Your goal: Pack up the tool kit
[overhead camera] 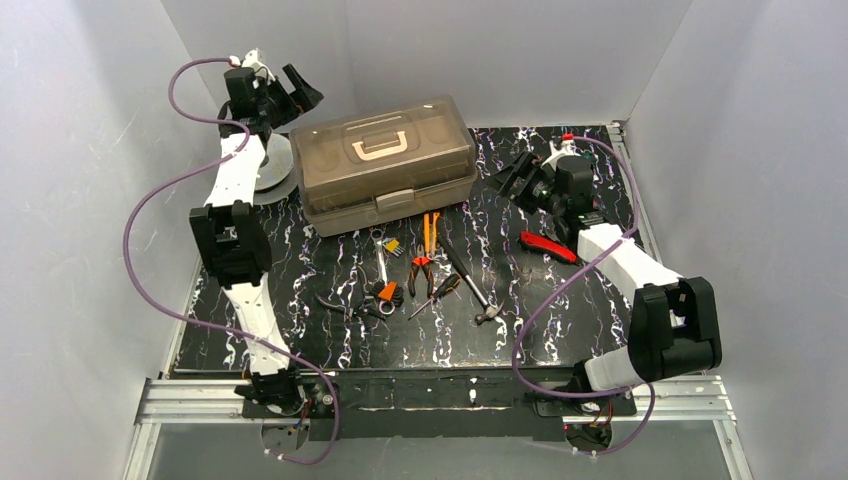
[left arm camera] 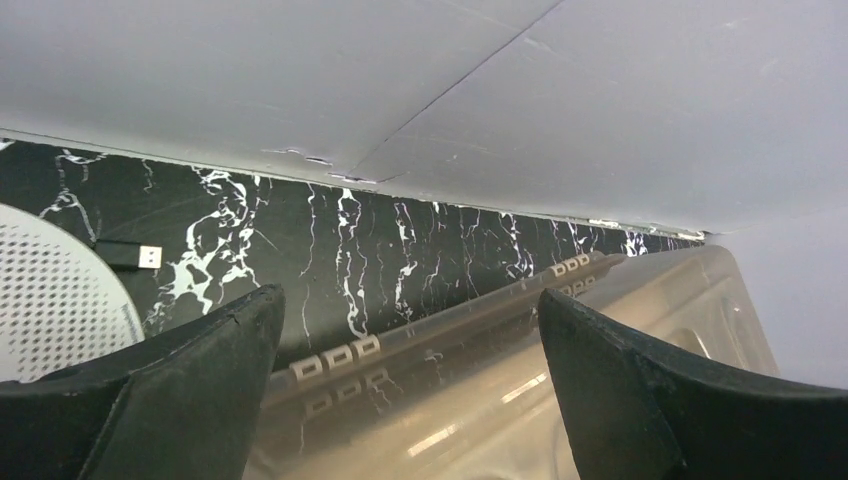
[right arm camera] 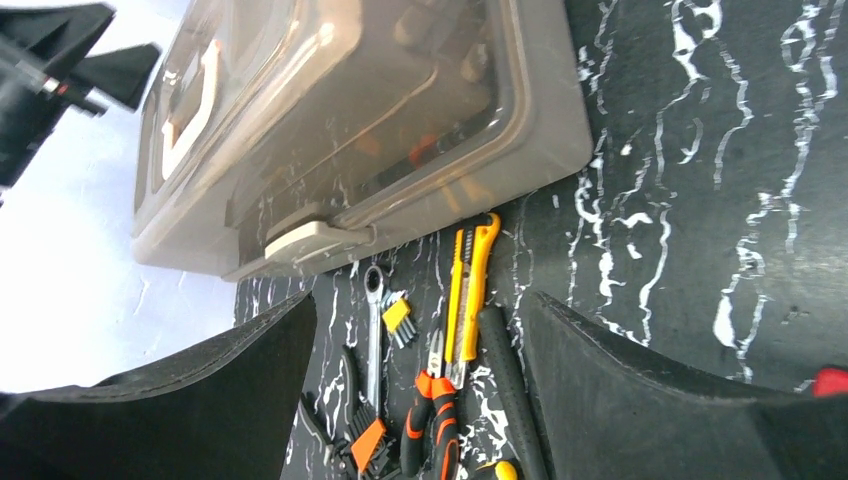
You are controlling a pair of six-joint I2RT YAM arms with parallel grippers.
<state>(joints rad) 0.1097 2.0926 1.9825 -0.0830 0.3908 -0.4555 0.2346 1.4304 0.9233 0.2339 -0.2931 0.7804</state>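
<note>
Two pincers: left pincer [left arm camera: 410, 305], right pincer [right arm camera: 420, 310] spread, empty.
toolbox [overhead camera: 400, 205]: contents blurred behind lid [overhead camera: 440, 135].
red knife [right arm camera: 829, 381]: cut off, lower right edge.

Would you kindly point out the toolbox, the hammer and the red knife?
toolbox [overhead camera: 385, 168]: top external view, on its smoky lid.
hammer [overhead camera: 466, 278]: top external view, on the mid-shaft.
red knife [overhead camera: 548, 246]: top external view, middle of its red body.

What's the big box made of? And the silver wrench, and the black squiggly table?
The toolbox looks like tan plastic, with a smoky see-through lid: shapes inside show dimly. The wrench looks like bare metal, silvery and shiny. The table looks like black marble with white veins, though it may only be a printed sheet.
</note>
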